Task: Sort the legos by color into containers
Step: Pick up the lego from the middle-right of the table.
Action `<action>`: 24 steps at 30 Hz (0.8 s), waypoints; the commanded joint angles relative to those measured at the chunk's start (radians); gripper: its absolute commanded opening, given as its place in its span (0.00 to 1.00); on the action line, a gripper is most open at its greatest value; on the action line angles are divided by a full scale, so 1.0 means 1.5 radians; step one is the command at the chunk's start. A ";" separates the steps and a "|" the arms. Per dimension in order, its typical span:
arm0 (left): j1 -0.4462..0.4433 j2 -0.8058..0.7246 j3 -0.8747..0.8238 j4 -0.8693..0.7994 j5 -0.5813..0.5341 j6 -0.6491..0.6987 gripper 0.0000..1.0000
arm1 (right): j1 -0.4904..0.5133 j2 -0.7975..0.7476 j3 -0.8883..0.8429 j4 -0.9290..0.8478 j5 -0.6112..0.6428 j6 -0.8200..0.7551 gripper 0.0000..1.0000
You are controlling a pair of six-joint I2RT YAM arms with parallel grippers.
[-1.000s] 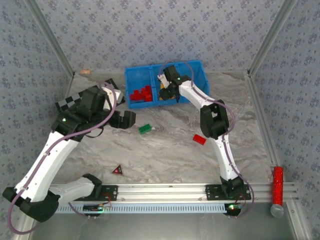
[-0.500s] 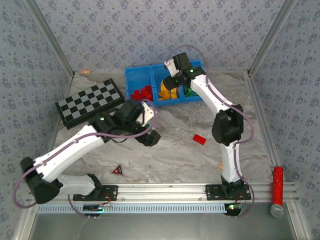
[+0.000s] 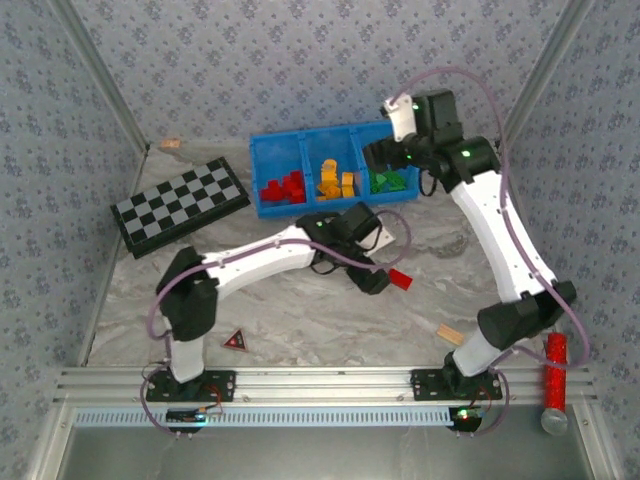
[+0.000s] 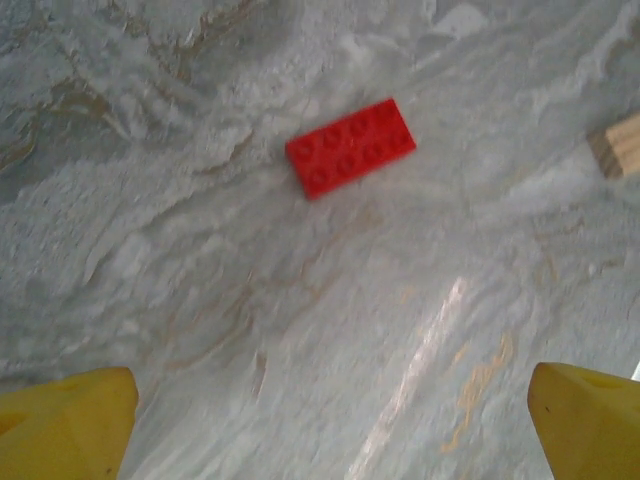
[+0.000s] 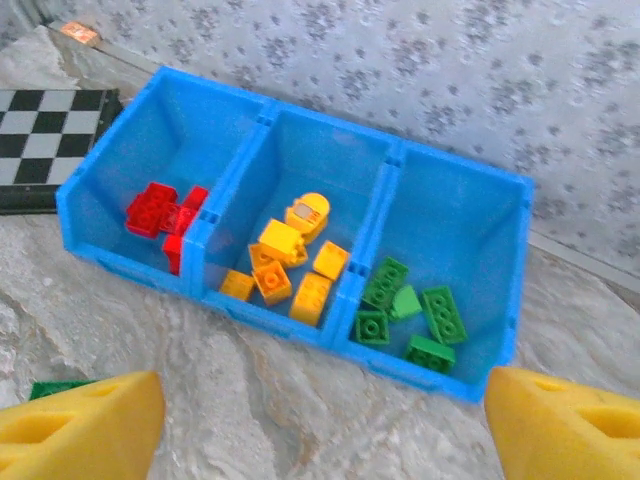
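Red legos (image 3: 283, 187), yellow ones (image 3: 335, 180) and green ones (image 3: 390, 181) lie in the left, middle and right compartments of the blue containers tray (image 3: 275, 146). One red brick (image 3: 400, 279) lies flat on the table. My left gripper (image 3: 378, 279) hovers just left of it, open. From the left wrist the brick (image 4: 350, 147) sits ahead of the open gripper (image 4: 330, 430), apart from it. My right gripper (image 3: 385, 156) hangs open over the tray's right end. The right wrist view looks down past that empty gripper (image 5: 320, 430) on the tray (image 5: 455, 163). A green brick (image 5: 55, 388) rests on the table.
A checkered board (image 3: 180, 205) lies left of the tray. A dark red triangle (image 3: 236, 341) and a tan wooden block (image 3: 449, 334) sit near the front rail. The block (image 4: 615, 145) lies right of the red brick. A red cylinder (image 3: 555, 370) stands at the front right.
My left arm has swung from the checkered board across the table to the red brick. My right gripper has lifted out of the middle compartment and moved back to the right.
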 commanded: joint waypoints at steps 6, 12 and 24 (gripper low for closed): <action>-0.053 0.139 0.163 -0.089 -0.067 -0.147 1.00 | -0.085 -0.061 -0.042 -0.096 -0.058 0.072 1.00; -0.072 0.203 0.217 -0.095 -0.084 -0.207 1.00 | -0.144 -0.101 -0.091 -0.084 -0.123 0.119 1.00; -0.075 0.311 0.327 -0.111 -0.122 -0.245 1.00 | -0.199 -0.156 -0.124 -0.096 -0.190 0.139 1.00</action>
